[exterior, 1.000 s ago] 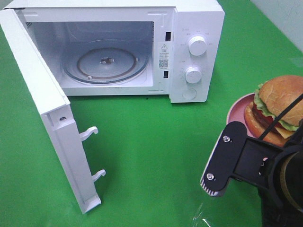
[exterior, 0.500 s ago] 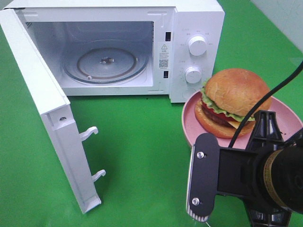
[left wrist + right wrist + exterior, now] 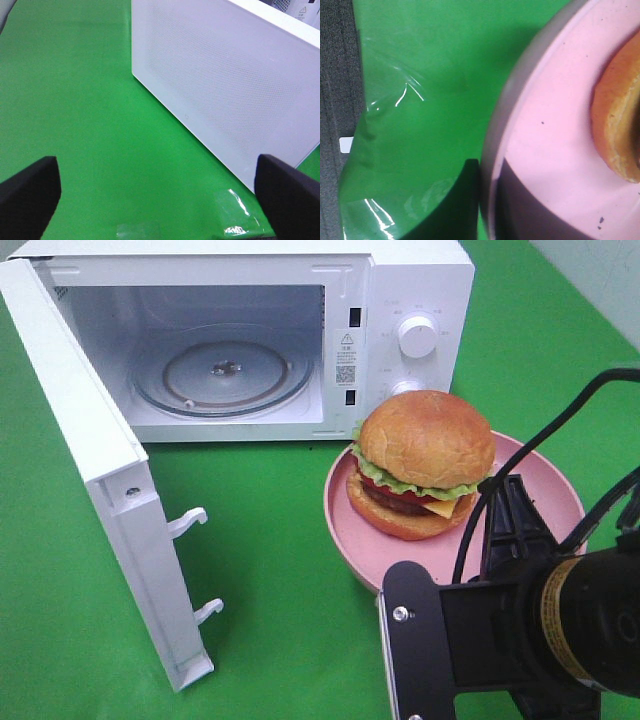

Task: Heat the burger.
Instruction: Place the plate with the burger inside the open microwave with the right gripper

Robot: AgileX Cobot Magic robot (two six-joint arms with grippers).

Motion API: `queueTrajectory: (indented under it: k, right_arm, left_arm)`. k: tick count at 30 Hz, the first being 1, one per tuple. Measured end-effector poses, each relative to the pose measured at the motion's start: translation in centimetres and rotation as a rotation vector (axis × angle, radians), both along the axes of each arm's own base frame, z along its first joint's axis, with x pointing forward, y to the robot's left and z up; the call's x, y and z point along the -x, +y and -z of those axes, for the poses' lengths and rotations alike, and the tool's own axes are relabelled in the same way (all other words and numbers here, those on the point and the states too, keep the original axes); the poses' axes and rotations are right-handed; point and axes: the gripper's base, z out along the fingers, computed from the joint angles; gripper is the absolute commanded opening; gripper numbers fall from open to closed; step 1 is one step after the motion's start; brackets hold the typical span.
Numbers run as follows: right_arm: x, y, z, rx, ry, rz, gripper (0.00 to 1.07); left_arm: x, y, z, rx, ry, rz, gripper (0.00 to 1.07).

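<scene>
Exterior high: microwave (image 3: pixel 420 280) is opened; burger (image 3: pixel 425 465) is seen on pink plate (image 3: pixel 345 540) just outside, not loaded; right claw (image 3: pixel 505 515) is closed, seemingly on plate rim; left claw (image 3: pixel 160 200) is spread open. Loading, heating left.

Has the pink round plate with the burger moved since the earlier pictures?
Yes. The pink round plate, carrying the golden-bun burger, has moved left, from the view's right edge to just in front of the dial panel of the white microwave.

Microwave cavity (image 3: pixel 200 310) open frontward; door (image 3: pixel 110 470) juts forward at left; plate (image 3: pixel 350 530) with burger (image 3: pixel 425 460) before control panel (image 3: pixel 415 300).
</scene>
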Motion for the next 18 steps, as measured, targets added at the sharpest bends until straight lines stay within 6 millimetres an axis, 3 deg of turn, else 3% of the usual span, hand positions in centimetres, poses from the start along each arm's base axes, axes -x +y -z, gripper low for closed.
queueTrajectory:
  k: [18]
  right_arm:
    - [-4.3, -1.0, -0.4, 0.019, -0.09, -0.295, 0.0]
  left_arm:
    - [0.0, 0.0, 0.0, 0.0, 0.0, 0.0, 0.98]
